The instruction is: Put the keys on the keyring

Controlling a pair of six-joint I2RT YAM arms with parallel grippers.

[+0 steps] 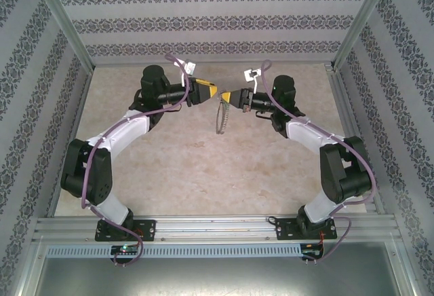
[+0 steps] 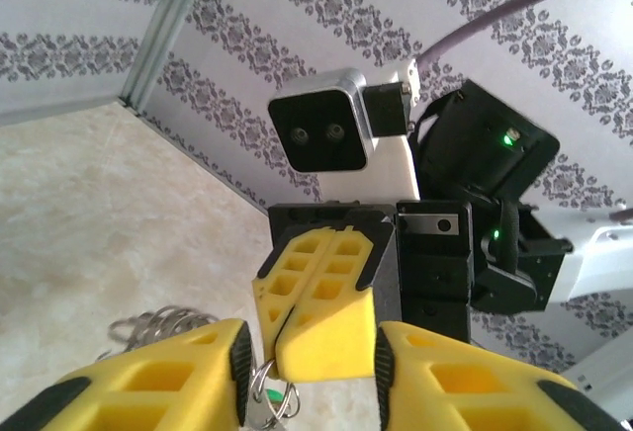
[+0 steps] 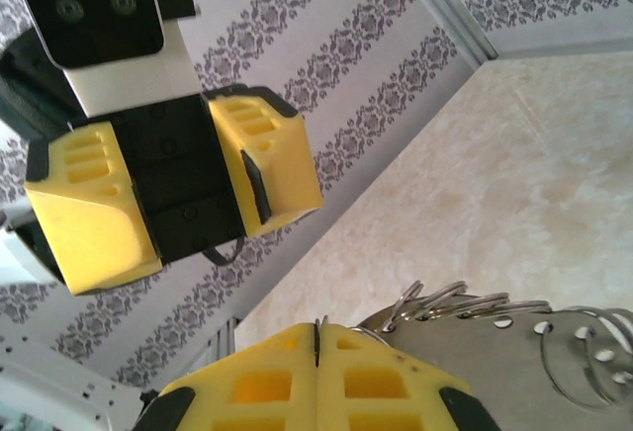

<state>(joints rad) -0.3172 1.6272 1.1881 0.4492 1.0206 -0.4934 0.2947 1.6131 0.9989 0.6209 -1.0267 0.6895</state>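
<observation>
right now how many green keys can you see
1: green key just under the shut right gripper, between the fingers of the left gripper. Others may be hidden.

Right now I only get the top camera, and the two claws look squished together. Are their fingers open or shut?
Observer: The right gripper is shut tight.
Operator: And the other one?
Observer: The left gripper is open, its fingers either side of the right one's tip.
Operator: Where's the green key?
Observer: A bit of the green key peeks out under that tip, beside the wire loops of the keyring.
</observation>
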